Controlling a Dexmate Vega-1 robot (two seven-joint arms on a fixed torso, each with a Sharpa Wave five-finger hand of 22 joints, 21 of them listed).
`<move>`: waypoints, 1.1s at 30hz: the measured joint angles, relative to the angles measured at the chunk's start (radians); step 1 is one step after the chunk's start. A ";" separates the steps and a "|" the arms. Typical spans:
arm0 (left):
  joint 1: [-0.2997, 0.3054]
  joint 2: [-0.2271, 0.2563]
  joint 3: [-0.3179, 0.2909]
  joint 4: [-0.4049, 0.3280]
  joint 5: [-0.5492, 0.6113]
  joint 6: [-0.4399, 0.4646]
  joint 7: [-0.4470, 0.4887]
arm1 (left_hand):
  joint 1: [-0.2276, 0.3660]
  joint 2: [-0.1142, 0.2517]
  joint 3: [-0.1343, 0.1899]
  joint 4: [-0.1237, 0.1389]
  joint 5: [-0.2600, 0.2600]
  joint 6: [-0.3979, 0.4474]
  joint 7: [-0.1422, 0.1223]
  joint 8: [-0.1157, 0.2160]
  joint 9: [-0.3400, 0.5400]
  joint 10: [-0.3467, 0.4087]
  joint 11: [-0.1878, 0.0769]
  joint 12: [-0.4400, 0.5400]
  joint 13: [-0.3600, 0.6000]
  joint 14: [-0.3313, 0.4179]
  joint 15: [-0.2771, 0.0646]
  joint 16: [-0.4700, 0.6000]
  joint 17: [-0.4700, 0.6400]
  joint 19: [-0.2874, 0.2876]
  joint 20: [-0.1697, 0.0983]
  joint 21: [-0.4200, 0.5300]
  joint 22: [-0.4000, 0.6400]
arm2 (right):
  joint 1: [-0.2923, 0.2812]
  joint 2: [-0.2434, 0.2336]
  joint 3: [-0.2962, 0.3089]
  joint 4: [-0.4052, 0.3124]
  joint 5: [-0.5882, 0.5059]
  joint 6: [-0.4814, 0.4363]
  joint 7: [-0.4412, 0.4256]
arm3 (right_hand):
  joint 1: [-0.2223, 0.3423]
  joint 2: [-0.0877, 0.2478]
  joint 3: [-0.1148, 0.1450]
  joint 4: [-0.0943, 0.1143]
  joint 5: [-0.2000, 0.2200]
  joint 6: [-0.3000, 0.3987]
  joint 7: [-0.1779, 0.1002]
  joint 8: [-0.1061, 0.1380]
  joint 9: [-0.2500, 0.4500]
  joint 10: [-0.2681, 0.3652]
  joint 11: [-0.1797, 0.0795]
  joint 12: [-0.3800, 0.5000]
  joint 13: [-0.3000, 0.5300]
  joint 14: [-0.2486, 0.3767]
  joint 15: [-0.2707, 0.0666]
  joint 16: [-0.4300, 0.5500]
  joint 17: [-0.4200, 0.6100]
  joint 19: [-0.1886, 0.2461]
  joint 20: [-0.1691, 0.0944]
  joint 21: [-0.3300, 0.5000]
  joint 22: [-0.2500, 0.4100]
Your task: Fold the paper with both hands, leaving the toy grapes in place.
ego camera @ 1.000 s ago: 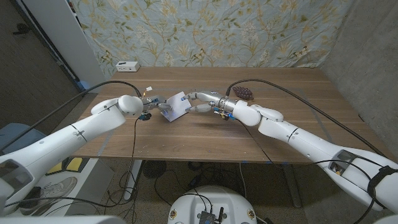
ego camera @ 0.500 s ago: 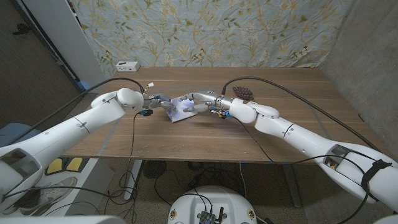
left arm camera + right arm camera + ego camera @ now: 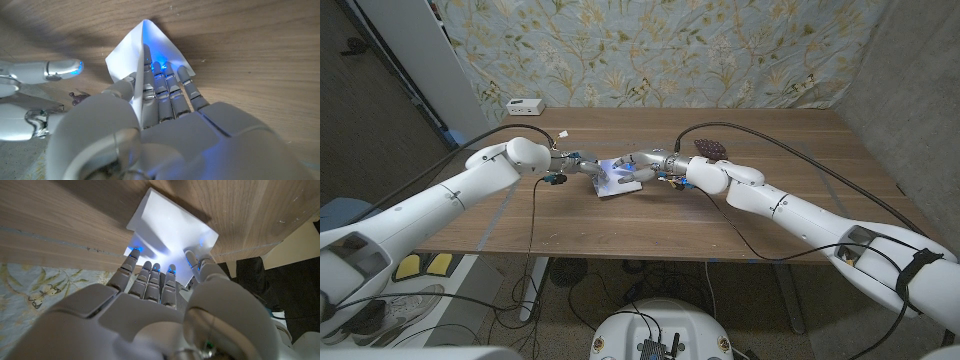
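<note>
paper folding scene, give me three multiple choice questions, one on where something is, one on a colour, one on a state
1. Where are the toy grapes?
A. behind the right hand, further from the robot
B. on the paper
C. in the left hand

2. What colour is the paper?
A. yellow
B. white
C. black

3. What state is the paper in?
A. rolled into a tube
B. partly folded, with the left hand on it
C. lying on the floor

Answers:
1. A, the head view shows them on the table past the right hand.
2. B, it is white in all views.
3. B, the left wrist view shows a raised flap at the left hand.
</note>
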 measured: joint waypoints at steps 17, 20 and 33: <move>0.016 0.051 0.009 -0.092 0.132 0.042 0.054 | -0.281 -0.130 -0.233 0.041 -0.040 -0.337 -0.053 -0.129 -0.015 -0.116 -0.025 -0.060 0.028 -0.012 -0.003 -0.008 0.024 -0.050 -0.001 0.061 -0.027 | 0.044 0.015 -0.052 0.031 -0.009 -0.092 0.074 | -0.009 -0.001 0.016 -0.016 0.000 0.089 0.021 0.015 0.000 0.080 0.012 0.016 0.000 0.086 -0.003 0.012 -0.017 0.044 0.005 0.009 0.000; 0.028 0.065 0.011 -0.130 0.185 0.073 0.082 | -0.320 -0.156 -0.271 0.038 -0.050 -0.457 -0.084 -0.132 -0.031 -0.171 -0.036 -0.078 0.038 -0.022 -0.014 -0.002 0.032 -0.073 0.004 0.076 -0.018 | 0.046 0.013 -0.057 0.028 -0.013 -0.100 0.076 | -0.004 0.004 0.026 -0.026 0.000 0.113 0.011 0.023 0.000 0.105 -0.005 0.025 0.000 0.098 -0.010 0.012 -0.019 0.054 0.006 0.009 0.000; 0.073 0.081 0.032 -0.261 0.460 0.246 0.189 | -0.234 -0.012 -0.185 -0.020 -0.045 -0.463 -0.138 -0.053 -0.081 -0.108 -0.063 -0.034 0.063 0.077 -0.069 0.047 0.022 0.043 -0.018 0.197 -0.012 | 0.049 0.003 -0.072 0.009 -0.025 -0.115 0.080 | 0.011 0.019 0.042 -0.042 0.000 0.149 -0.004 0.023 -0.003 0.141 -0.041 0.029 -0.003 0.114 -0.026 0.012 -0.020 0.059 0.001 0.016 0.000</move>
